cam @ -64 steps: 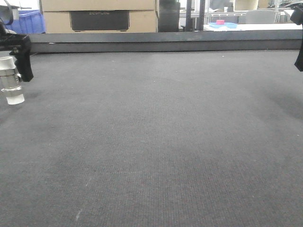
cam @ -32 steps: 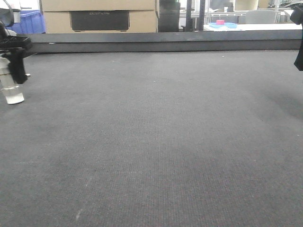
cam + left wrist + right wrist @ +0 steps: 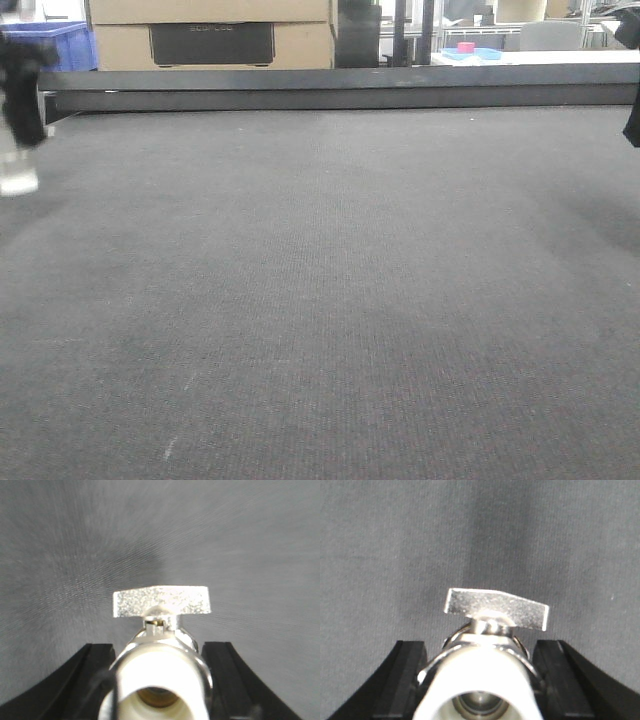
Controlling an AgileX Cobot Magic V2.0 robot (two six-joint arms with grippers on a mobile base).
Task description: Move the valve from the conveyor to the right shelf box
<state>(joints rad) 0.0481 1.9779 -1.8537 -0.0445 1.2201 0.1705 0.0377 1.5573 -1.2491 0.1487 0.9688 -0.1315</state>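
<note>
Above the conveyor (image 3: 330, 280), valves (image 3: 159, 611) (image 3: 496, 611) in both jaws

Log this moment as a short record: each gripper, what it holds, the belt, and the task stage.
Left gripper: shut on first valve
Right gripper: shut on second valve
Valves: shiny metal, flat handle, white end toward each wrist camera
Belt: dark grey woven fabric, below both valves
Front view: left gripper blurred at left edge, right gripper barely in frame
Task stage: valves gripped, not yet placed
</note>
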